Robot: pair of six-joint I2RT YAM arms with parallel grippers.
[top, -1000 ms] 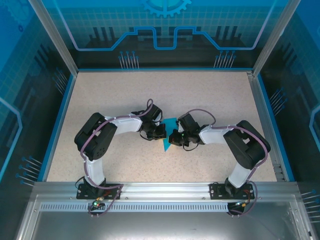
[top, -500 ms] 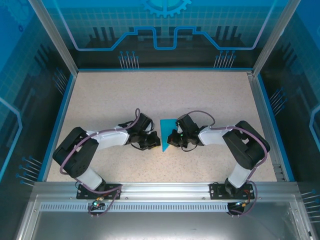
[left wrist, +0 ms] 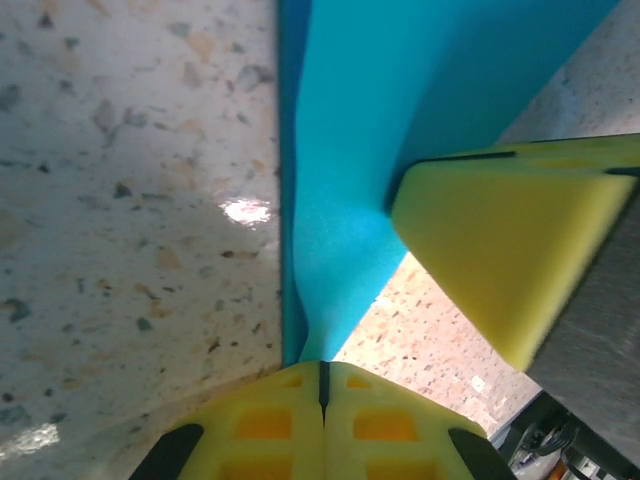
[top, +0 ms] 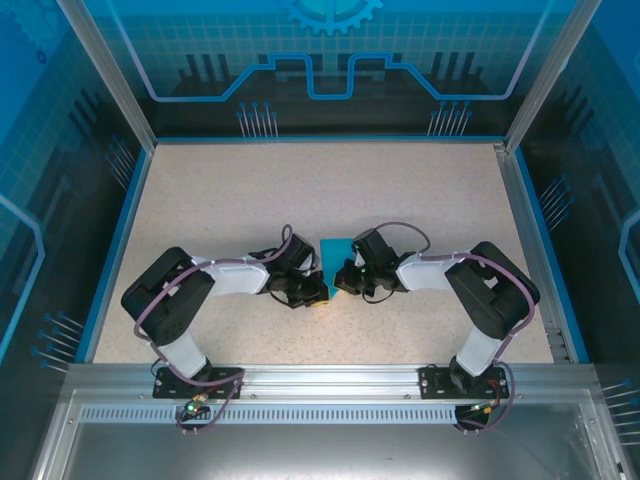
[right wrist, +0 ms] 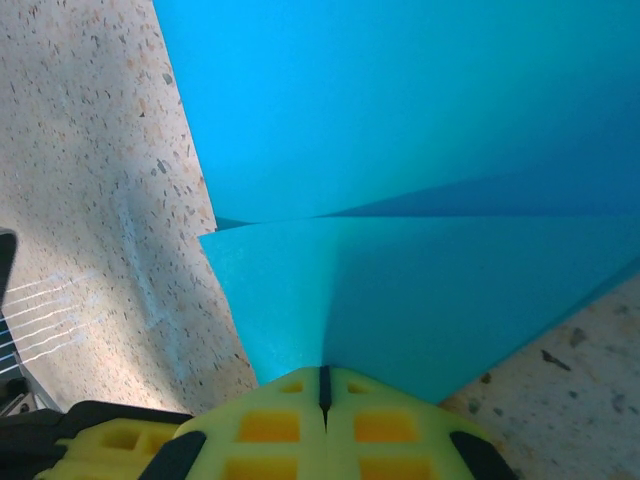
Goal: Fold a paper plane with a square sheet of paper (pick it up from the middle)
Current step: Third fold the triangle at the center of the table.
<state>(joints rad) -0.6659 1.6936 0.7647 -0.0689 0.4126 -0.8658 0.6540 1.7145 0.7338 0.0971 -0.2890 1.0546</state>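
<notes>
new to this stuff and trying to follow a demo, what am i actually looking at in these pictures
Two robot arms, the left arm and the right arm, are bolted at the near edge of a speckled table. One picture looks down from above; the other two come from a camera on each wrist. Between the arms is a partly folded blue paper. The yellow tips are each arm's pincer: the left pincer and the right pincer are both shut, pinching the paper.
</notes>
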